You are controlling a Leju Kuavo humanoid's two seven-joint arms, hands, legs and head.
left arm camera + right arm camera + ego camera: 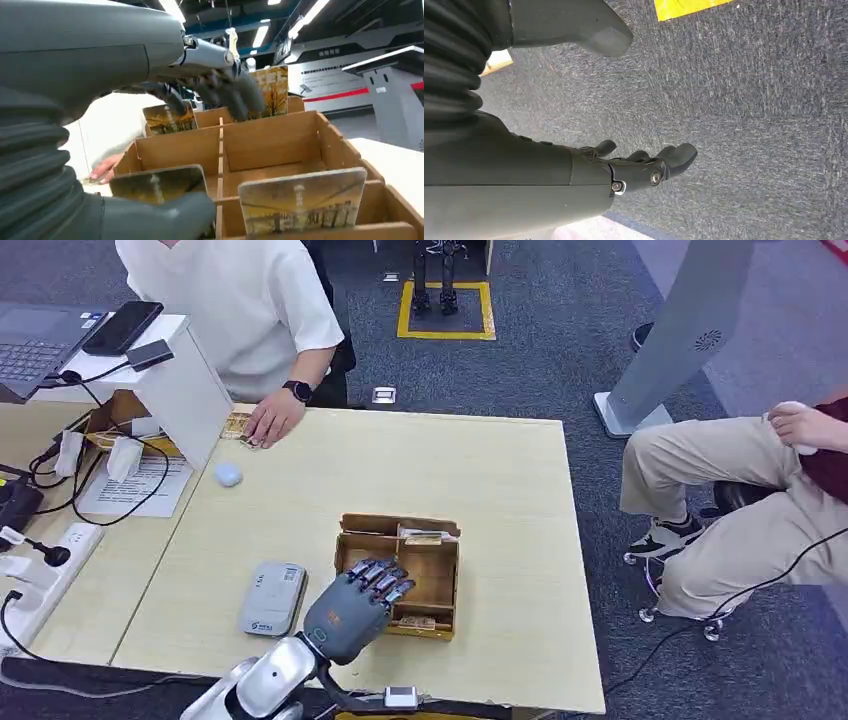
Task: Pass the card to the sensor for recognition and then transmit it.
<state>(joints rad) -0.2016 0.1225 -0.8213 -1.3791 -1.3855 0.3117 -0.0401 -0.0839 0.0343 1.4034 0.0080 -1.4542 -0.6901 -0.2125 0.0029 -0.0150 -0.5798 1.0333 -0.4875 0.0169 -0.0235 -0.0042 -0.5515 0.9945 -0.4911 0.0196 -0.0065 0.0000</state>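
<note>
- The left hand (350,612) hovers over the near-left part of the cardboard organiser (445,585), fingers (235,95) curled and holding nothing.
- Cards stand upright in the slots; the nearest card (160,184) sits just beside the thumb, long axis across the slot.
- The right hand (644,167) hangs over grey carpet, fingers open and empty, so the left is far nearer.
- The grey sensor (272,598) lies just left of the organiser on the pale wooden surface (500,470).
- A person's hand (268,422) rests at the far edge.
</note>
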